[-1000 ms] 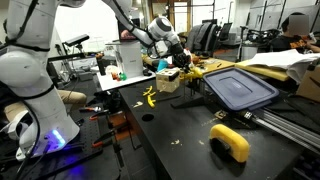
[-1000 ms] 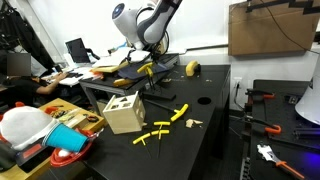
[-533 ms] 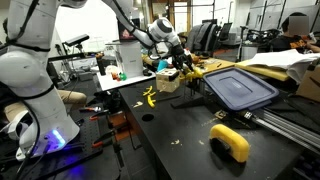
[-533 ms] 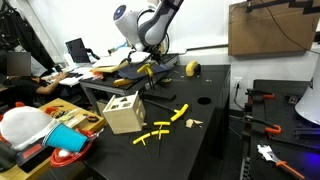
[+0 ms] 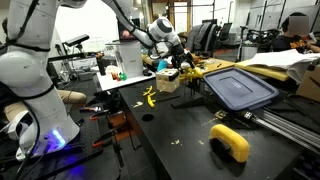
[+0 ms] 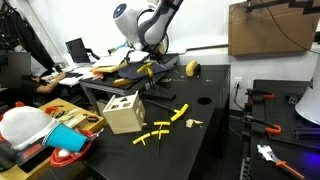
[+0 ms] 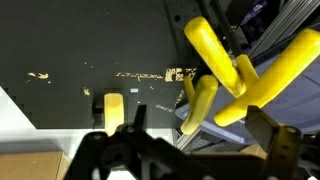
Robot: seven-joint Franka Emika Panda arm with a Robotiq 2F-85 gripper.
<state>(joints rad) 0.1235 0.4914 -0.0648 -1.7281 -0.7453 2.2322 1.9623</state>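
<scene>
In the wrist view my gripper stands open, its two black fingers far apart. Below the gap stand several yellow sticks in a black holder, with a grey-blue lid beyond them; neither finger touches them. In both exterior views the gripper hangs over the corner of the blue lid, next to a wooden box with shaped holes. The yellow sticks show just under the gripper.
More yellow pieces lie on the black table in front of the wooden box. A curved yellow block sits near the table's front. A person sits at a desk beside the table. Tools lie on a black cart.
The jaws have opened from shut to wide apart. The arm has hardly moved over the lid's corner.
</scene>
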